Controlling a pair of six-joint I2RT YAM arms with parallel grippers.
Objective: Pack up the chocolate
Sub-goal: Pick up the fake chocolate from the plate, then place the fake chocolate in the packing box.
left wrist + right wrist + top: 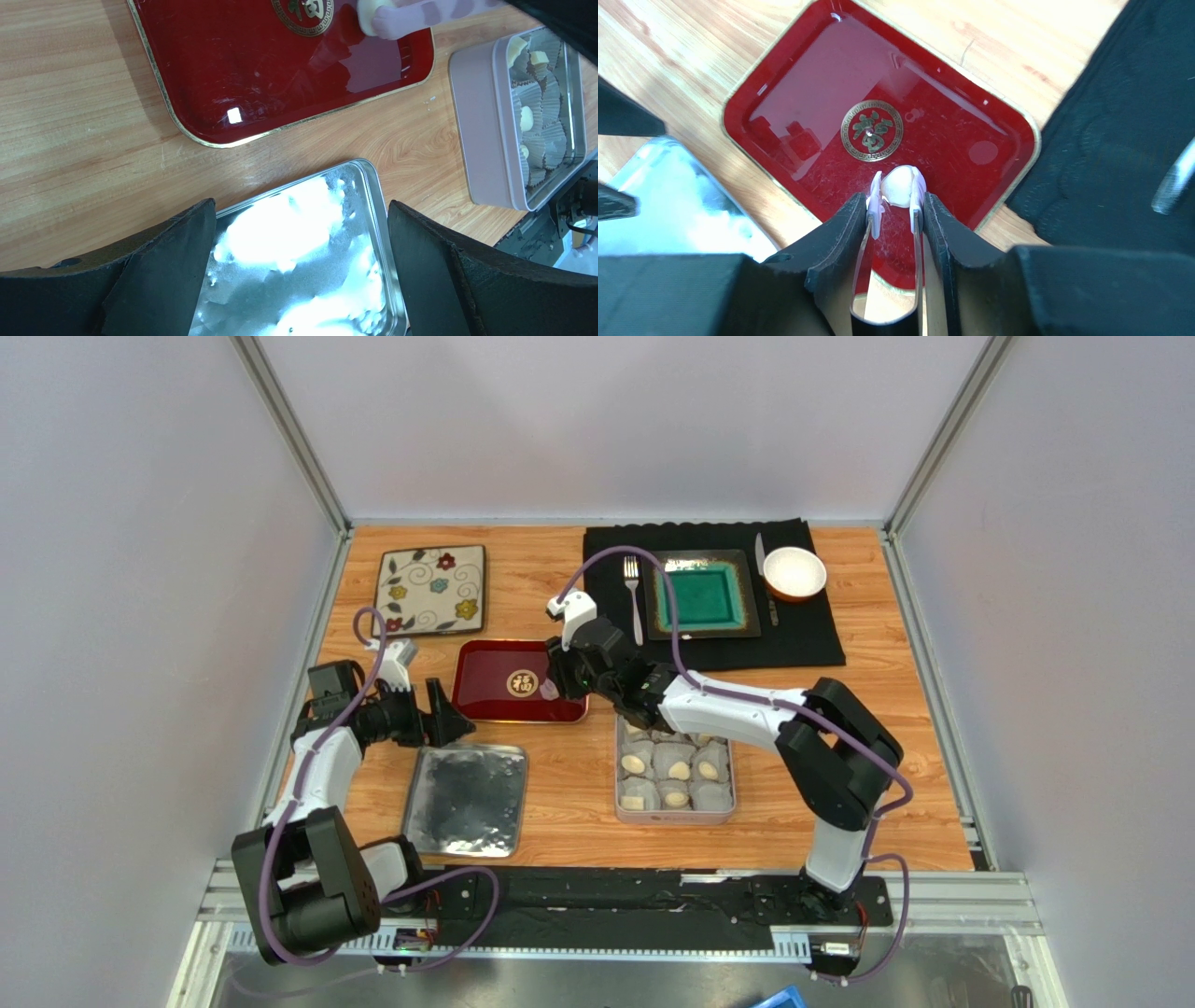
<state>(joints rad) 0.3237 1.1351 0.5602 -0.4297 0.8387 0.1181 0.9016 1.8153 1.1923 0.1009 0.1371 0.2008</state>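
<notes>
My right gripper [896, 206] is shut on a pair of metal tongs [917, 234] with pale lilac tips. Those tips pinch one cream chocolate [901, 185] over the red tray [794, 98], just right of its gold emblem. In the top view the right gripper [568, 672] hangs over the tray's right part [484, 703]. Several more chocolates [636, 763] sit in white paper cups inside the pale pink tin box [675, 815]. My left gripper [442, 717] stands open and holds nothing, above the silver lid [302, 280].
The silver lid [467, 798] lies left of the box. At the back are a flowered square plate [431, 590] and a black mat [814, 637] with a green plate [704, 595], a fork [634, 599] and a white bowl [794, 573].
</notes>
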